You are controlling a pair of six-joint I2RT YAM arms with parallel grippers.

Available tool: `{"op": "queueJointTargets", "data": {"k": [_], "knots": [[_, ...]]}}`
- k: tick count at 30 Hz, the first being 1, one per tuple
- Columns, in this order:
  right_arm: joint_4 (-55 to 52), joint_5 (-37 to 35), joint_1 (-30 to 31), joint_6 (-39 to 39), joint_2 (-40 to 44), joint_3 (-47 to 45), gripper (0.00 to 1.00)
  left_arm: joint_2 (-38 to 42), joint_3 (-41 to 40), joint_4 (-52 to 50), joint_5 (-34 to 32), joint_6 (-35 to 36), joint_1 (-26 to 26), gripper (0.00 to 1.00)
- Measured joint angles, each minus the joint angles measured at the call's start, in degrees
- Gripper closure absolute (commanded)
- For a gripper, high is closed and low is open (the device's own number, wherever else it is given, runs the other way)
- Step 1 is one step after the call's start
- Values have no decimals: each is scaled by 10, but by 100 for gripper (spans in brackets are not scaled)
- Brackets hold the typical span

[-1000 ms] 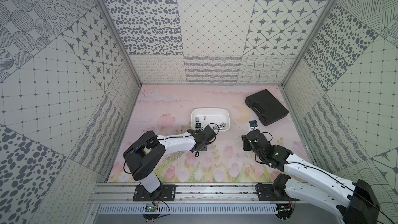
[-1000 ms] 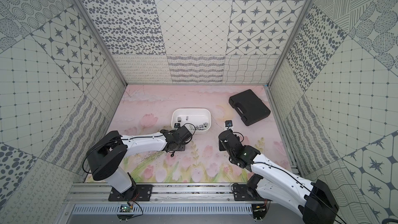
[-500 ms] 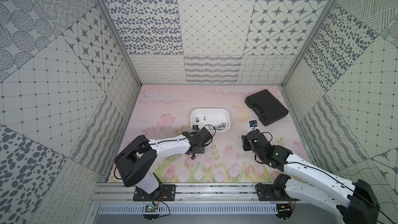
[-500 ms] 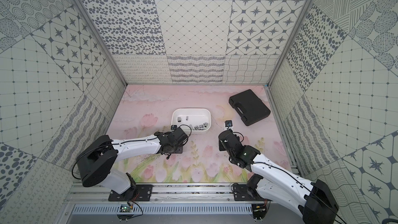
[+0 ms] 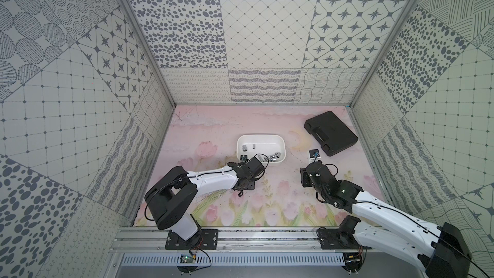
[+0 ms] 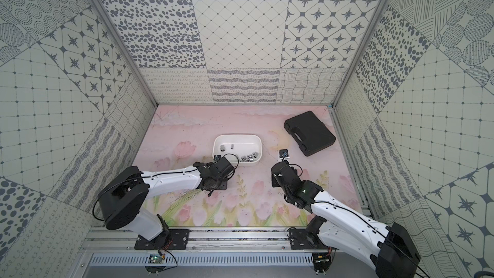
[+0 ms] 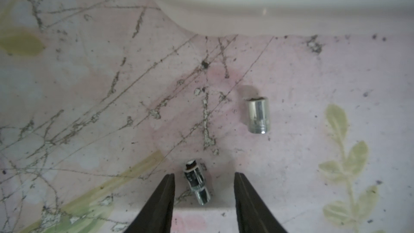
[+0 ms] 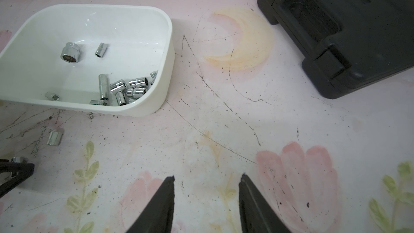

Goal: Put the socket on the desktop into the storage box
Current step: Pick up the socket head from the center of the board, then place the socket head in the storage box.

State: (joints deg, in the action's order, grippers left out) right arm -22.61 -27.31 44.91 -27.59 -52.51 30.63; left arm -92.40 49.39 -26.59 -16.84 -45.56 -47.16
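Straddling socket (image 7: 197, 184): left end effector (image 7: 203, 174); markings (image 7: 193, 178) blurred.

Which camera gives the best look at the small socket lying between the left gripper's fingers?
The left wrist view: the small socket lies whole and close between the fingers of the left gripper. The right wrist view catches only a sliver beside a dark finger. In both top views the left arm covers it.

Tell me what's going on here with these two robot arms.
The white storage box holds several sockets, and two more lie outside it on the mat. The left gripper is open, straddling a small socket, not gripping it yet; another socket lies nearby. The right gripper is open and empty above the mat.
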Motion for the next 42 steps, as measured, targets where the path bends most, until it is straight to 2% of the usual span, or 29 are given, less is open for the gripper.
{"op": "queueJointTargets", "data": {"k": [2,8,13,17,19,23,29,36,42], "knots": [[0,0,0,0,0,0,51,-5,2,0,1,2,0,55],[0,0,0,0,0,0,51,-7,1,0,0,1,4,71],[0,0,0,0,0,0,51,-11,3,2,-5,2,9,75],[0,0,0,0,0,0,51,-12,3,4,-8,-1,12,88],[0,0,0,0,0,0,51,-12,3,4,-9,-2,12,90],[1,0,0,0,0,0,51,-11,3,4,-9,-5,12,100],[1,0,0,0,3,0,51,9,-1,-2,2,-7,12,100],[1,0,0,0,5,0,51,76,1,-20,10,-9,12,100],[0,0,0,0,15,0,50,106,60,-28,13,-5,12,100]]}}
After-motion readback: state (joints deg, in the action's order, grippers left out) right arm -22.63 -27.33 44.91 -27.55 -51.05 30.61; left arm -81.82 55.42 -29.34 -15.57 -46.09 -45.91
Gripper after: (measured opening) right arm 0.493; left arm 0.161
